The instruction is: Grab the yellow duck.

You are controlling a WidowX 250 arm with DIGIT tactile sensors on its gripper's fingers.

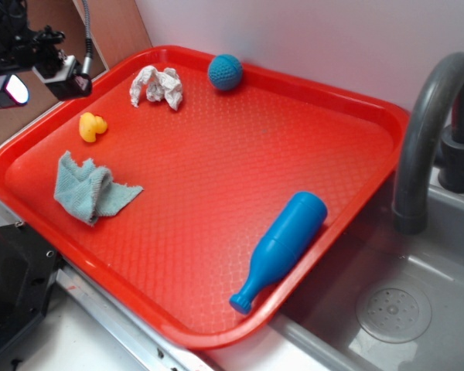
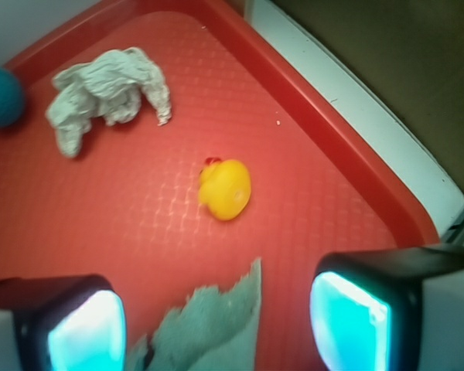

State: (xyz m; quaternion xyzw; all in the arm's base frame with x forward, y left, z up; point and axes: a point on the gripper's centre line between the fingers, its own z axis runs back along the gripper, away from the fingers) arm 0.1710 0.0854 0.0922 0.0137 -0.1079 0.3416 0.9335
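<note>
The yellow duck (image 1: 92, 127) is a tiny rubber toy with a red beak. It lies on the red tray (image 1: 240, 178) near its left rim. In the wrist view the duck (image 2: 226, 188) sits ahead of the fingers, near the middle of the frame. My gripper (image 1: 37, 75) hangs by the tray's left rim, up and left of the duck. In the wrist view the gripper (image 2: 216, 325) is open and empty, its two pads wide apart over the corner of a cloth.
A light blue cloth (image 1: 89, 188) lies just in front of the duck. A crumpled white cloth (image 1: 156, 85) and a blue knitted ball (image 1: 225, 72) lie at the tray's back. A blue bottle-shaped toy (image 1: 281, 246) lies at the front right. A grey tap (image 1: 433, 131) and sink (image 1: 394, 309) are on the right.
</note>
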